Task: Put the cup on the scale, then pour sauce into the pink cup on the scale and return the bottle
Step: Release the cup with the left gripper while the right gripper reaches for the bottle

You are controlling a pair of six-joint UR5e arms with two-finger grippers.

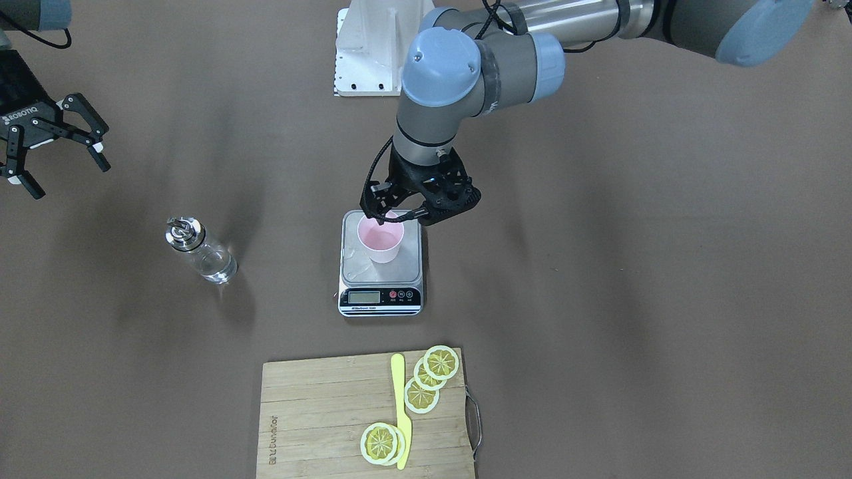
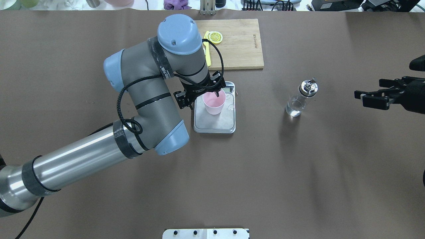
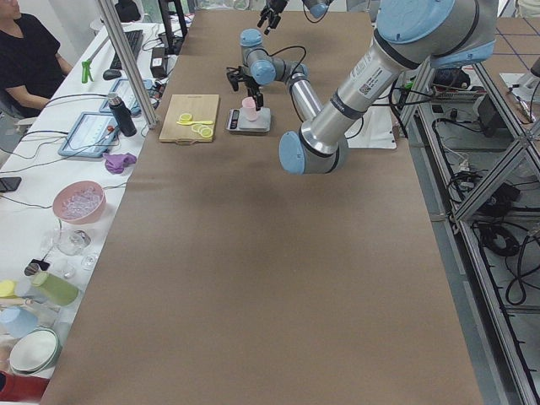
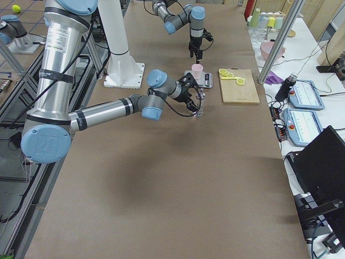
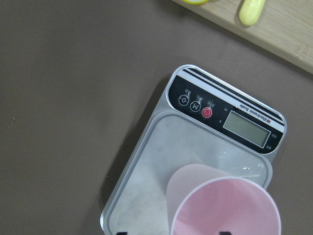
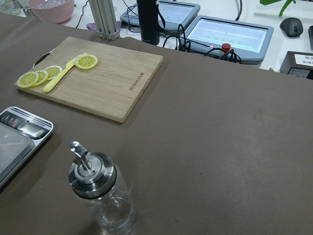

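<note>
Mid-frame, we saw the left gripper spread astride the rim of the small pale pink plastic tumbler on the flat silver scale.

A brown table fills the front-facing view. The scale sits flat at its centre. The bottle stands upright to the left, well apart from the scale. A wooden cutting board lies at the bottom centre, near the scale's front. A white base plate rests at the top centre.
</note>
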